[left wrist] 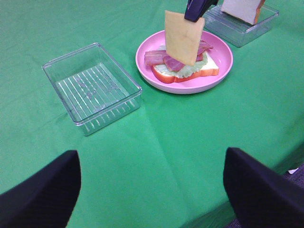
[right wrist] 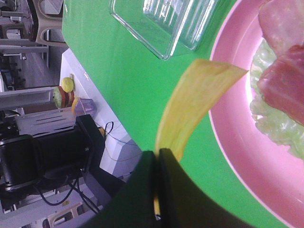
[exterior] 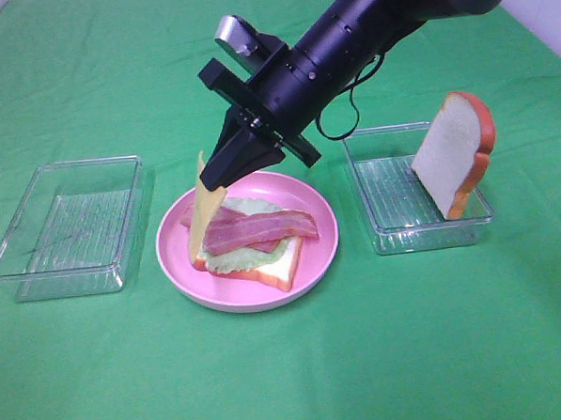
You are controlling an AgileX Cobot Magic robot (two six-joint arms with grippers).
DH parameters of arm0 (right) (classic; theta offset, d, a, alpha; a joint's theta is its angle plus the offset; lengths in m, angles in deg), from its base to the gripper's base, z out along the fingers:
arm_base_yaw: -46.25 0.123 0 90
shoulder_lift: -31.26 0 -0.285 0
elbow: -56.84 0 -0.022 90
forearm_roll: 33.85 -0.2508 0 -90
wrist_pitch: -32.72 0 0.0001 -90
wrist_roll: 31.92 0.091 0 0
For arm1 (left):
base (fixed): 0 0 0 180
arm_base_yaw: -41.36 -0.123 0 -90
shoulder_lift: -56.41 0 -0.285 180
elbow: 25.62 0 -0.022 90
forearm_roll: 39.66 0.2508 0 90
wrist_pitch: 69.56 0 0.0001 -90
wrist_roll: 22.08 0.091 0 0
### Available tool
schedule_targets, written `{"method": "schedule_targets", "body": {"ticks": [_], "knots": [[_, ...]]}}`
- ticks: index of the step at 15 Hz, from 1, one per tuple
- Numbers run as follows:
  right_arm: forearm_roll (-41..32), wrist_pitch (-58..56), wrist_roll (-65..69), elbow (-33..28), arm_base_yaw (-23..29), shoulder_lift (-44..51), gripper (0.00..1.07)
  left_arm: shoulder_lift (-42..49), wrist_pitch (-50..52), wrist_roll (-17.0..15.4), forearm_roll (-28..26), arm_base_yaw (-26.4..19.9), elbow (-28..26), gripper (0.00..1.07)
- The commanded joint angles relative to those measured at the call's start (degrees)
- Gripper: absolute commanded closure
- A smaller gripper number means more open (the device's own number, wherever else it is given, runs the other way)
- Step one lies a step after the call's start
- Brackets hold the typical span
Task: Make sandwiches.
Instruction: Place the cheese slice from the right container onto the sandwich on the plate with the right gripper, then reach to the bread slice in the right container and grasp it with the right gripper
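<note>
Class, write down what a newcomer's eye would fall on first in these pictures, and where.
The right pincer, shut on a yellow cheese slice, dangles it at the left side of the central pink plate, where an open sandwich topped with bacon lies. To the right, a bread slice stands tilted in a clear tray.

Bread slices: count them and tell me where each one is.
2. One bread slice lies on the pink plate under lettuce and bacon; the other slice stands on edge in the right-hand clear tray. None seems hidden.
</note>
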Motion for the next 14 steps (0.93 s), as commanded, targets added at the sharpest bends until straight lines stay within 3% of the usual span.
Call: {"method": "schedule_targets", "body": {"ticks": [1, 5, 6, 10, 12, 14], "knots": [[1.20, 3.72, 1.03, -0.52, 0.11, -1.83, 1.07, 1.15, 0.52, -0.06, -0.52, 0.17, 0.11, 0.29], [12.89, 9.34, 11.23, -0.52, -0.11, -2.06, 1.07, 1.15, 0.52, -0.06, -0.52, 0.17, 0.11, 0.29], [14.38, 9.85, 12.61, -0.52, -0.11, -2.06, 1.02, 1.15, 0.52, -0.06, -0.52, 0.17, 0.11, 0.29], [16.04, 11.34, 14.09, -0.40, -0.11, -2.06, 0.42, 1.15, 0.52, -0.06, -0.52, 0.17, 0.11, 0.29], [18.28, 10.89, 14.38, 1.20, -0.11, -2.06, 0.32, 1.15, 0.52, -0.06, -0.52, 0.17, 0.11, 0.29], [24.18, 6.88, 17.65, 5.44, -0.11, -2.06, 0.32, 1.15, 0.52, -0.06, -0.52, 0.17, 0.11, 0.29]]}}
